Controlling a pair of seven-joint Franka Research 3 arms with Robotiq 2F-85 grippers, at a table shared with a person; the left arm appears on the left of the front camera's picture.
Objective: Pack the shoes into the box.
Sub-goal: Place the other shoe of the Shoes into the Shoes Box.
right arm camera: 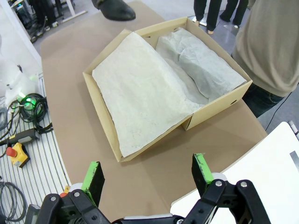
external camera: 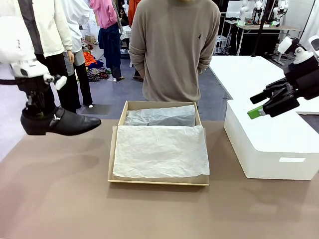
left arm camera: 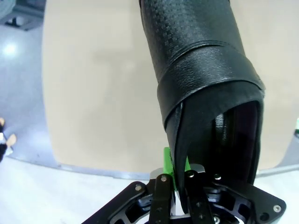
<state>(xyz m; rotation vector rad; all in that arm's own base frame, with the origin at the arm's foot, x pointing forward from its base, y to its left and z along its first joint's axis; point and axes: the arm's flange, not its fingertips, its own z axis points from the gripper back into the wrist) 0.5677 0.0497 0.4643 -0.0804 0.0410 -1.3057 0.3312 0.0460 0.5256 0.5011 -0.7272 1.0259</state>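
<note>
The left gripper (external camera: 37, 105) hangs at the left edge of the front view, above the table's (external camera: 60, 194) left side. Its 2 fingers are pressed together on the back rim of 1 black shoe (external camera: 62, 123). The shoe is held in the air, sole down and roughly level, with its toe pointing toward the middle of the frame. It is well apart from the box (external camera: 111, 154).

In the left wrist view the gripper (left arm camera: 177, 164) pinches the thin leather edge of the shoe (left arm camera: 201, 70) between its green pads. The shoe reaches up to the top of the frame, with the tan table (left arm camera: 93, 84) behind it.

The box sits open at the centre of the front view. Its deeper half is at the far side and its flat lid is folded out toward the near edge. White tissue paper (external camera: 159, 149) lies flat over the lid, and more of it is crumpled in the deep half; what lies under it cannot be told.

The right gripper (external camera: 257, 104) hovers at the upper right of the front view, above a white box (external camera: 269, 149), with its fingers spread and nothing between them. The right wrist view shows the same gripper (right arm camera: 147, 168) with its 2 fingers wide apart at the bottom of the frame. The box (right arm camera: 100, 112) is in the centre and the shoe (right arm camera: 117, 9) at the top edge.

A person (external camera: 174, 50) stands just behind the far side of the table.
</note>
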